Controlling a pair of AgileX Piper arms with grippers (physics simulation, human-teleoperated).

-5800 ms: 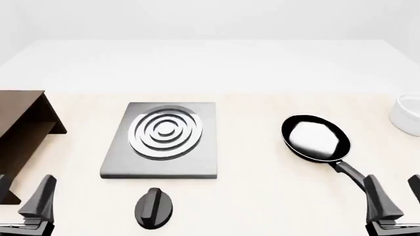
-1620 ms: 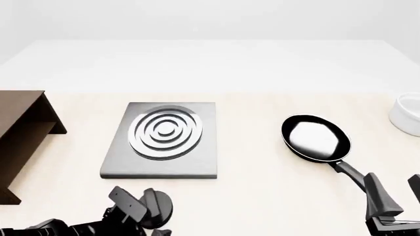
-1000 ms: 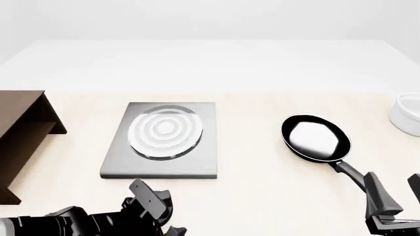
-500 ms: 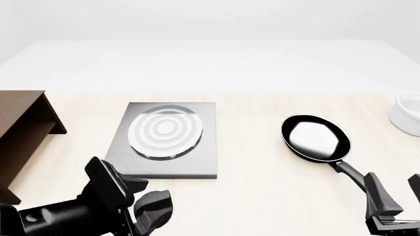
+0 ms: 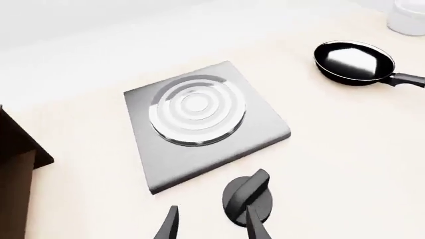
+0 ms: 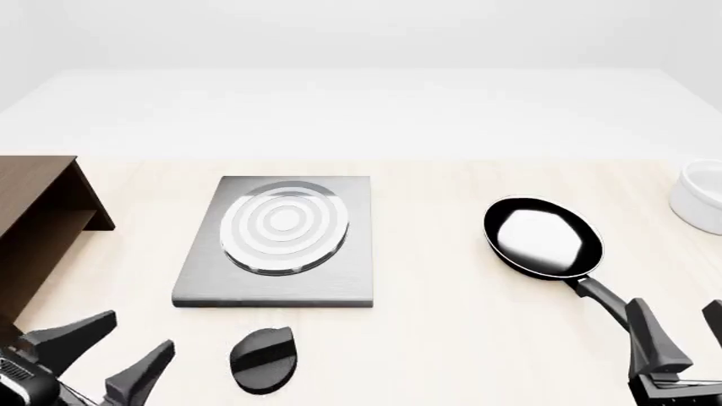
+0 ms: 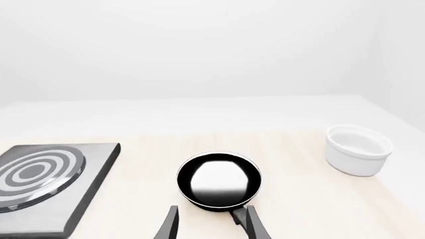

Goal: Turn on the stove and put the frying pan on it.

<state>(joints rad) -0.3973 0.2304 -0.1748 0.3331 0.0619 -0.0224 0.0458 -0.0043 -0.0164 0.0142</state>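
The grey stove [image 6: 192,283] lies left of centre, and its burner rings [image 6: 282,227] look pale silver. Its black oval knob [image 6: 265,359] sits alone in front of it, the ridge turned at a slant. My left gripper [image 6: 118,353] is open at the front left, away from the knob with nothing in it. In the left wrist view the knob [image 5: 249,201] lies just beyond the open left gripper [image 5: 211,229]. The black frying pan [image 6: 542,237] rests on the table at the right, handle [image 6: 604,298] pointing at my open right gripper [image 6: 685,337]. The right wrist view has the pan [image 7: 219,179] ahead of that gripper [image 7: 211,226].
A brown wooden shelf [image 6: 40,228] stands at the left edge. A white bowl [image 6: 699,199] sits at the far right, beyond the pan. Light wooden tabletop runs between the stove and the pan.
My left gripper has let go of the knob and drawn back to the front left. The knob's ridge is turned from upright, and the burner rings are paler. The right arm has not moved.
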